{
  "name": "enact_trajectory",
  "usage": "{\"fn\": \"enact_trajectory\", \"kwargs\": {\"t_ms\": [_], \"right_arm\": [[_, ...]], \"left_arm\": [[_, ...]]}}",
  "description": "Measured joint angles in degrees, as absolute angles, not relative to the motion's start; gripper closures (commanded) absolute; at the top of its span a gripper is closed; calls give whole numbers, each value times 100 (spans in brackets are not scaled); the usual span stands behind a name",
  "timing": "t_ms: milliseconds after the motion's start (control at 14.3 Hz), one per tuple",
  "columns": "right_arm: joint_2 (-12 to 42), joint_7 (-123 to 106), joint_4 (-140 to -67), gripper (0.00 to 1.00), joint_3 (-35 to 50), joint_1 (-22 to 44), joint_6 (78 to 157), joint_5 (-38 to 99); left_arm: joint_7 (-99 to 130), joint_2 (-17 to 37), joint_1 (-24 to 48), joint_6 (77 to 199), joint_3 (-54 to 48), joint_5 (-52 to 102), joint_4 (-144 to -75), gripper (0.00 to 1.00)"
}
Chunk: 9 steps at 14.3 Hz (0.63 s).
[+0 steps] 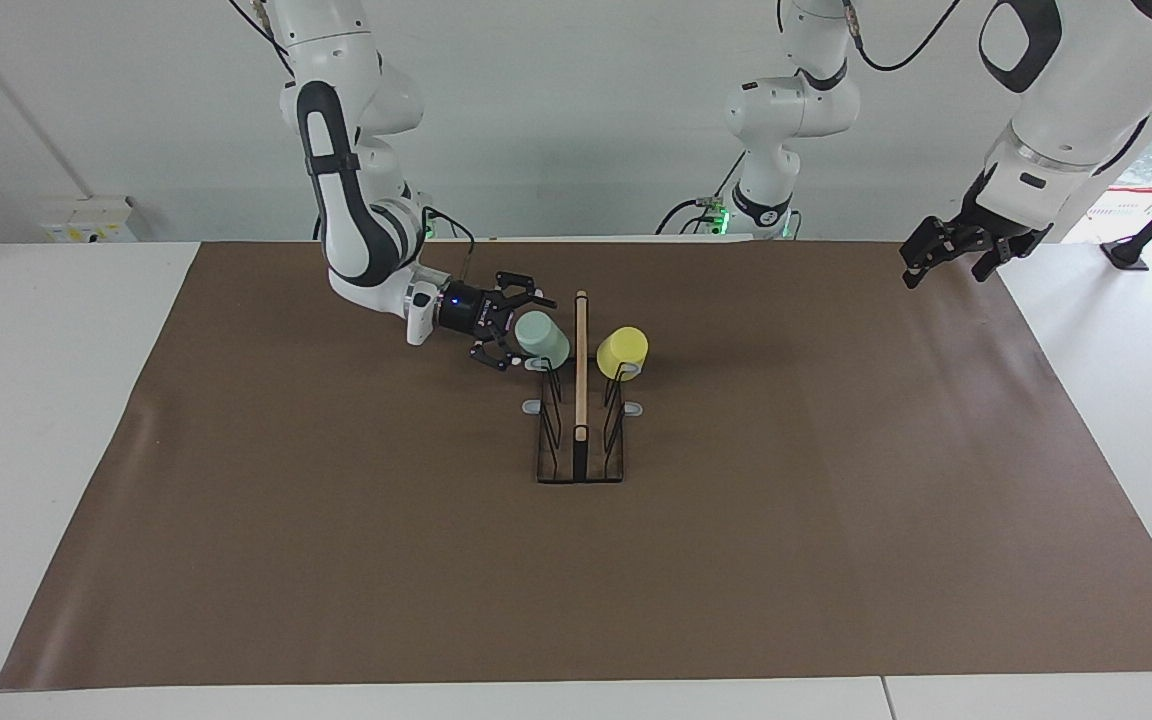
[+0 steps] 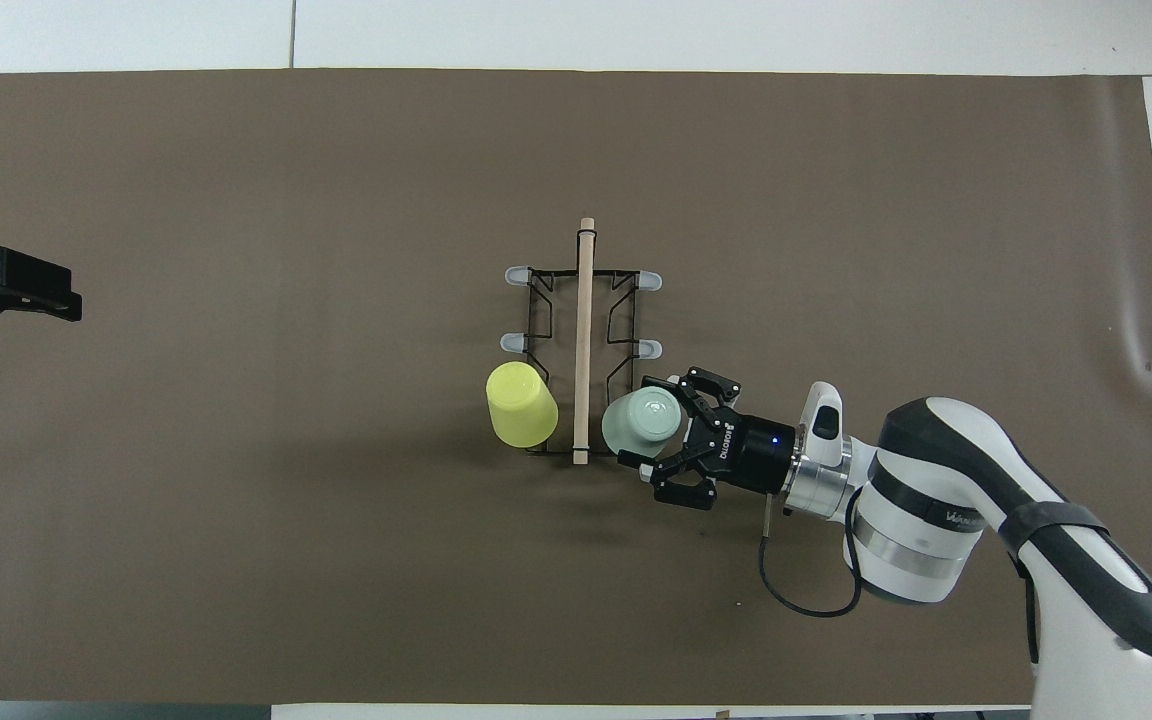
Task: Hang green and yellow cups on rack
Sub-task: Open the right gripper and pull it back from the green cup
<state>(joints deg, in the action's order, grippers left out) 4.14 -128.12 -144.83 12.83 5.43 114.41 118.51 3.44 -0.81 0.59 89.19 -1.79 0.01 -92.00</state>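
Right gripper (image 1: 514, 330) fingers spread around, perhaps touching, the racked green cup (image 1: 542, 338); left gripper (image 1: 951, 252) fingers spread.

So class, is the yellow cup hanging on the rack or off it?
On it: the yellow cup sits mouth-down over a prong of the rack, clear of the table.

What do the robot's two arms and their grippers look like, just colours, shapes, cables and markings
Both arms are glossy white, rounded segments with black and dark grey joint bands. The right arm shows small grey lettering on its wrist, a silver ring, a thin black cable looping below, and a blue light by its black two-finger gripper, which carries white lettering. The left gripper is black too, angular and skeletal. Black cables trail from the upper arms.
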Motion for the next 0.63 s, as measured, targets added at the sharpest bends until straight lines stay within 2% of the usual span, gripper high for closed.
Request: {"fn": "enact_trajectory", "kwargs": {"t_ms": [210, 630], "right_arm": [[192, -12653, -14477, 0, 1254, 190, 11194, 11576], [-10, -11921, -14180, 0, 1200, -1772, 10160, 8832]], "left_arm": [[344, -81, 51, 8916, -178, -2, -9209, 0], [344, -81, 48, 8916, -178, -5, -9222, 0]]}}
